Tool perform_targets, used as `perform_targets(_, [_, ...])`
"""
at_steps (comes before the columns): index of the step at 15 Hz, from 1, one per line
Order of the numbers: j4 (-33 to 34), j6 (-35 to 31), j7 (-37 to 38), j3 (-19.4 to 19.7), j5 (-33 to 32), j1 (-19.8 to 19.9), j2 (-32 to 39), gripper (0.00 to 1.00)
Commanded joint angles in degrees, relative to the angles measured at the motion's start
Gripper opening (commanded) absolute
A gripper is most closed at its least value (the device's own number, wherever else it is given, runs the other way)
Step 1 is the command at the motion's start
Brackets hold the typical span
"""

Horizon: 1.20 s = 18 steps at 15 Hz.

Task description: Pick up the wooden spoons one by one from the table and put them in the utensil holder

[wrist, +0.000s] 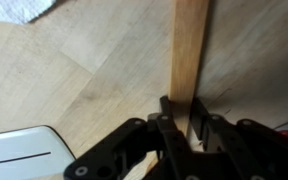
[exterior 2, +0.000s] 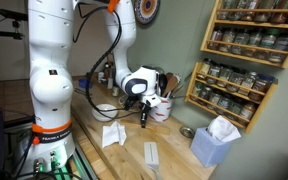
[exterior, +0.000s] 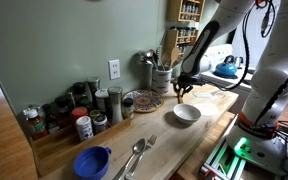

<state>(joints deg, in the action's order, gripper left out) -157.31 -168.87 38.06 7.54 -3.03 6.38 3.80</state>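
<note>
One wooden spoon (wrist: 189, 50) pinched in the claw (wrist: 189, 128), long axis running crosswise to it, low along the worktop (wrist: 94, 90).

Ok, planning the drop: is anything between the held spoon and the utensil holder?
Nothing visible blocks it. The gripper holds the wooden spoon near the utensil holder; the white bowl sits off to the side. Utensils already inside may crowd entry.

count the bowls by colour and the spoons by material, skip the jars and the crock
blue bowl: 1
white bowl: 1
metal spoon: 1, as far as the view shows
wooden spoon, held in the gripper: 1
total: 4
</note>
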Motion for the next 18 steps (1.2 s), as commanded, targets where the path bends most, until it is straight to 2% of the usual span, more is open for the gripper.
perform_targets(1, [0.66,-0.13,2.43,2.34,-3.61,-1.89,0.21,0.06])
perform_targets(6, [1.19,2.61,6.85,3.99,-6.87,-1.99,-3.17,0.06])
perform_targets(10, [1.31,4.92,14.06,4.04,-12.69,-0.29,-5.27,0.06])
perform_targets(14, [0.75,8.86,23.06,2.23,-19.65,2.26,-10.37,0.06])
perform_targets(18, [-0.14,16.56,26.58,-2.24,-20.46,4.32,-17.99,0.06])
